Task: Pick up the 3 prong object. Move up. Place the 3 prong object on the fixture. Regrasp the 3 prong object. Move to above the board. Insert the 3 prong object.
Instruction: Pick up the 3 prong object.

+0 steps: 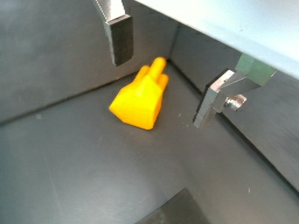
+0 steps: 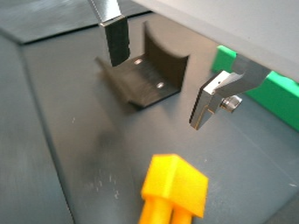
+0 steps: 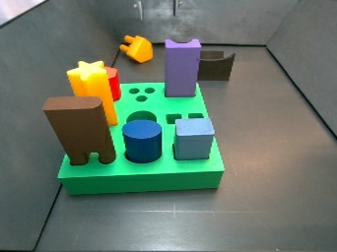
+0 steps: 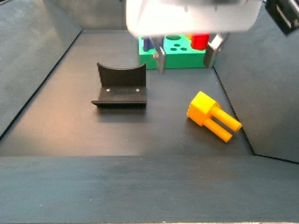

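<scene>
1. Across the dark grey floor point(image 4: 70, 114) of the enclosure, we see the green board point(image 3: 152, 167) as the largest thing; in a side view it carries a purple block point(image 3: 182, 67), a brown arch-shaped block point(image 3: 77, 130), a yellow star-topped block point(image 3: 90, 81), a blue cylinder point(image 3: 142, 140) and a blue cube point(image 3: 194, 138). Something red behind the yellow block is mostly hidden. Three small round holes point(image 3: 144, 94) show near the board's far edge.

2. We find the gripper point(image 4: 181, 54) hanging above the floor, its white body cut off by the frame edge in a side view. In both wrist views its silver fingers point(image 1: 118, 39) stand spread apart with nothing between them.

3. We see the fixture point(image 4: 119, 85) on the floor; in a wrist view it sits beyond the fingers point(image 2: 149, 72), untouched.

4. We spot the 2 prong object point(image 4: 212, 115) lying on its side on the floor, near the wall, apart from fixture and board. In a wrist view point(image 1: 142, 94) its prongs are hard to count.
</scene>
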Controlling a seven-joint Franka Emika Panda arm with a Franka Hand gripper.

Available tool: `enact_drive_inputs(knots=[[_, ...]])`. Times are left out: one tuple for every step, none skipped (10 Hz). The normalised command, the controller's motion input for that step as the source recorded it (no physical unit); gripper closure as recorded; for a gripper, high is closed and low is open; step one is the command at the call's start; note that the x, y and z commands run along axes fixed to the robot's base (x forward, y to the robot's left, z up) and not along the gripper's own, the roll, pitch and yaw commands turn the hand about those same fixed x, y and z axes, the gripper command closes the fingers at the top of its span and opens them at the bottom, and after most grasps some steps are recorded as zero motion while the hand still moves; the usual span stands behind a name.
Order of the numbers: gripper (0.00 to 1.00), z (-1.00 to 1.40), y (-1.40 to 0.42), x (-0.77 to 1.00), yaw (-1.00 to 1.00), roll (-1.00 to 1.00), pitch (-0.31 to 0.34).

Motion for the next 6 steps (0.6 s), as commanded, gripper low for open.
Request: enact_drive_inputs(knots=[[0.00, -0.86, 0.19, -0.09, 0.96, 0.01, -0.140], [0.00, -0.85, 0.19, -0.07, 0.97, 0.00, -0.131], [0.00, -0.87, 0.14, -0.15, 0.93, 0.11, -0.154], [0.00, -0.89, 0.03, -0.41, 0.72, 0.10, -0.137], [0.00, -0.85, -0.08, -0.74, 0.36, 0.05, -0.179], [0.00, -0.74, -0.16, -0.76, 0.12, 0.00, -0.139]])
